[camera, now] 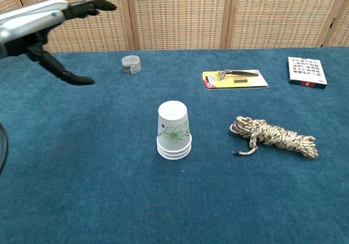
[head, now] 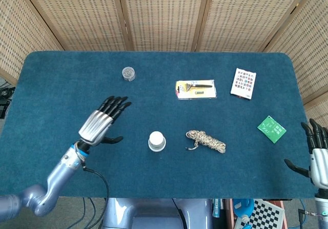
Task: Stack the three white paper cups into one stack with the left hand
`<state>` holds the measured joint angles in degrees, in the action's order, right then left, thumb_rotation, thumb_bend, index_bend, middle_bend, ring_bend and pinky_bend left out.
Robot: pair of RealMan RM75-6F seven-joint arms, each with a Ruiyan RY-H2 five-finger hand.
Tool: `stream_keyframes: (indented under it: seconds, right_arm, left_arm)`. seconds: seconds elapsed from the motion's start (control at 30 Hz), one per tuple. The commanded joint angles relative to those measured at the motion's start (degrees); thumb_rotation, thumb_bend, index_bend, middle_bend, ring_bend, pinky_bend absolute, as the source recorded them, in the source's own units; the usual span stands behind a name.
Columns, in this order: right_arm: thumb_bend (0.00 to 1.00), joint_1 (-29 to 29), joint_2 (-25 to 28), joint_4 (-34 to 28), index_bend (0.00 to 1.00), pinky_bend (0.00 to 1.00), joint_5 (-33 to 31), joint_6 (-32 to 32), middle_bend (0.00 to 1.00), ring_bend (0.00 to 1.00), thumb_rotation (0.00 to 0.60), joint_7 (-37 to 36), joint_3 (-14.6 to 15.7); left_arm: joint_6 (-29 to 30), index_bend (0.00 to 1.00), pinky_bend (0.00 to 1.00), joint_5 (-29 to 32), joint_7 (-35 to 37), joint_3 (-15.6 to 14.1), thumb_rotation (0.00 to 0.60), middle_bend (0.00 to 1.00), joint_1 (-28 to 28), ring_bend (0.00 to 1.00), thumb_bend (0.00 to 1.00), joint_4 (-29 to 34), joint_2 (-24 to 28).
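Observation:
The white paper cups (head: 157,141) (camera: 174,131) stand upside down, nested in one stack with green flower prints, near the middle of the blue table. My left hand (head: 100,121) (camera: 52,23) hovers to the left of the stack, well apart from it, with its fingers spread and nothing in it. At the table's right edge my right hand (head: 316,156) shows in the head view only, fingers spread and empty.
A coil of rope (head: 205,141) (camera: 272,135) lies right of the stack. A small round jar (head: 128,74) (camera: 131,64), a packaged tool (head: 195,89) (camera: 235,78), a card box (head: 243,83) (camera: 306,72) and a green card (head: 271,129) lie further off.

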<state>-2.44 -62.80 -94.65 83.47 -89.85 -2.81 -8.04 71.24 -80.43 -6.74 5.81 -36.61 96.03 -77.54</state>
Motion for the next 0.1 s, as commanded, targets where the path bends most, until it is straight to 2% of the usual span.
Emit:
stream_keyframes:
  seconds: [0.03,0.1]
  right_arm:
    - [0.00,0.05,0.09,0.07,0.03,0.00,-0.01,0.00,0.00,0.00,0.600,-0.21,0.02]
    - [0.00,0.07,0.13,0.00,0.03,0.00,0.22,-0.09,0.00,0.00,0.600,-0.30,0.10]
  left_arm:
    - [13.63,0.00,0.00,1.59,-0.95,-3.18,0.600,0.00,11.40,0.00,0.19,-0.98,4.75]
    - [17.35,0.00,0.00,2.85,0.54,-4.34,0.600,0.00,15.67,0.00,0.19,-1.75,6.33]
